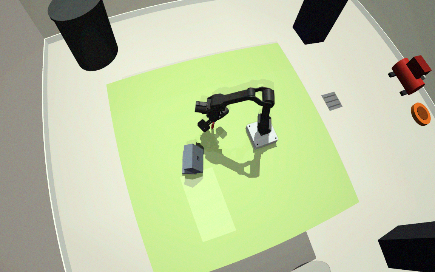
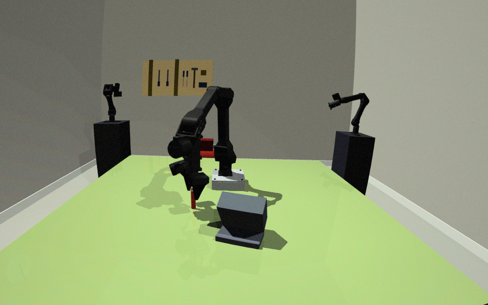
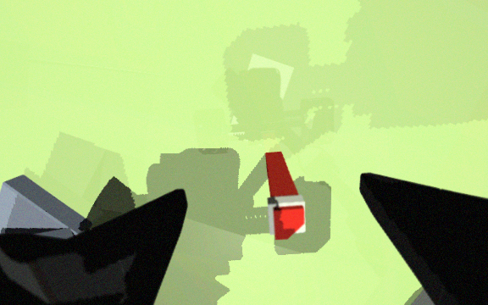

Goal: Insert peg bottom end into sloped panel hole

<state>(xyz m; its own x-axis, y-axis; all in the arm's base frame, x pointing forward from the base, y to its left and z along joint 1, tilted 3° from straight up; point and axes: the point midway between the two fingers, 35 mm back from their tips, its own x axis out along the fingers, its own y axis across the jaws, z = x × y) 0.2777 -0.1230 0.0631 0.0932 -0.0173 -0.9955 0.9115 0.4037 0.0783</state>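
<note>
The peg (image 1: 212,125) (image 2: 193,201) (image 3: 283,175) is slim and red, with a white band near its red top, and stands upright on the table. Its top looks flat-sided in the wrist view. My gripper (image 2: 194,194) (image 3: 271,190) is open and points down at the peg. In the wrist view the peg shows between the two spread fingers, with a gap on both sides. The blue-grey block with the sloped panel (image 1: 197,165) (image 2: 242,217) (image 3: 36,208) stands nearby. Its small dark-edged hole (image 1: 198,158) shows in the top view and is hidden in the exterior view.
The arm's white base plate (image 1: 262,139) (image 2: 228,185) is bolted to the green table top (image 1: 279,189) (image 2: 124,261). In the wrist view the panel block lies beyond the left finger. Black pedestals (image 2: 112,148) (image 2: 353,161) with other arms stand past the table.
</note>
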